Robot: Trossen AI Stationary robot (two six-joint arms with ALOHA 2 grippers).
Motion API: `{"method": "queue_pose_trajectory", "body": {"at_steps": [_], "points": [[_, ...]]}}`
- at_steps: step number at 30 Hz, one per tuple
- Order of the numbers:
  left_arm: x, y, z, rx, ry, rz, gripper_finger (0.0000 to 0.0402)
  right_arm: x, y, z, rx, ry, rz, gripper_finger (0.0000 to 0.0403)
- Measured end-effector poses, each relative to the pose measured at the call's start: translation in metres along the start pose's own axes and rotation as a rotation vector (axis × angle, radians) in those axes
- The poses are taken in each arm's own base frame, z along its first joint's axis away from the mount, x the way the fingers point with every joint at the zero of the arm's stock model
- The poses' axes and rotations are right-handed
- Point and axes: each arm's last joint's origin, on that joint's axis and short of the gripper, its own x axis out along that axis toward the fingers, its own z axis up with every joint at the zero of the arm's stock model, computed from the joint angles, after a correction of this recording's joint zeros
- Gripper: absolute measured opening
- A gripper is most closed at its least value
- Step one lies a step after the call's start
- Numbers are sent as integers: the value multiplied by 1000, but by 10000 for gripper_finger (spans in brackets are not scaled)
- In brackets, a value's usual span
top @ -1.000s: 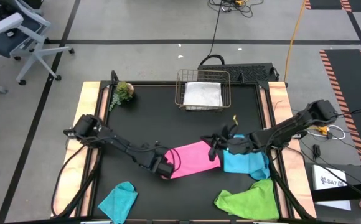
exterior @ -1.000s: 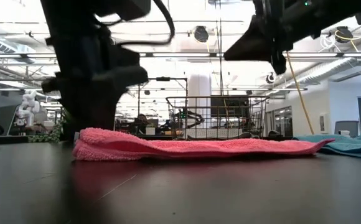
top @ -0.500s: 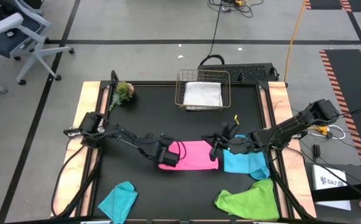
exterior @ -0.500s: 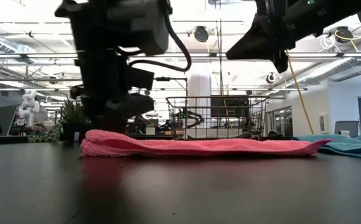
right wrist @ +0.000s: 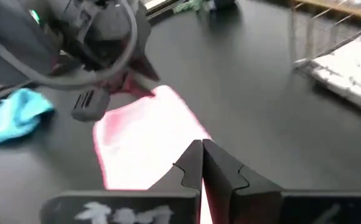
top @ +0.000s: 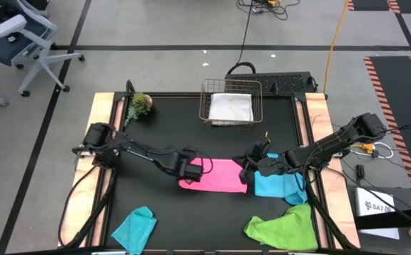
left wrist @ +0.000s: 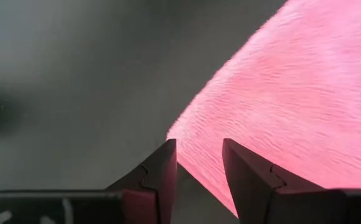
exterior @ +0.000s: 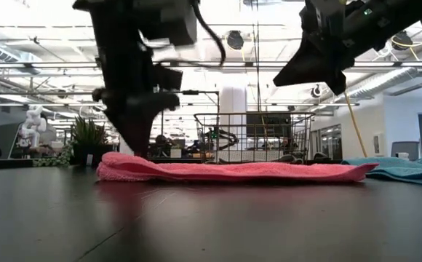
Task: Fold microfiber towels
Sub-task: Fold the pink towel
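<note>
your left gripper sits at the left end of the hot pink towel, which lies flat mid-table with its long axis running left to right, so the cloth stretches away from that claw toward the right arm. in the left wrist view the fingers stand parted with the towel's corner between them, not pinched that you can see. your right gripper hangs just above the towel's right end, its fingers pressed together on nothing. each arm is nearest its own end, so a fold would likely carry the left edge across toward the right. the sky blue towel lies just off the pink one's right side. the wire basket at the far edge holds the white towel, already folded.
</note>
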Motion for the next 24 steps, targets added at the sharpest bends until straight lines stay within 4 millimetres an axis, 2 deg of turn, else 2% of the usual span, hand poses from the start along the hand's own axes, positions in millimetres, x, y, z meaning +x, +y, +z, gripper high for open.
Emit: {"method": "queue_pose_trajectory", "body": {"at_steps": [5,9,13,18,20,24], "points": [[-23,4,0,-12,-46,-58,133,0,-2,-1,11,105,-32,0],[-25,4,-1,-12,-54,-63,133,-5,-5,5,-41,306,-165,0],[-25,2,-1,-27,-44,-84,133,-14,5,29,-103,415,-238,0],[-25,2,0,-33,-49,-83,134,-15,25,54,-194,436,-190,0],[-25,2,0,-39,-49,-83,134,-12,30,54,-195,472,-147,0],[-25,2,0,-66,-49,-85,134,-2,28,39,-194,595,-145,0]]}}
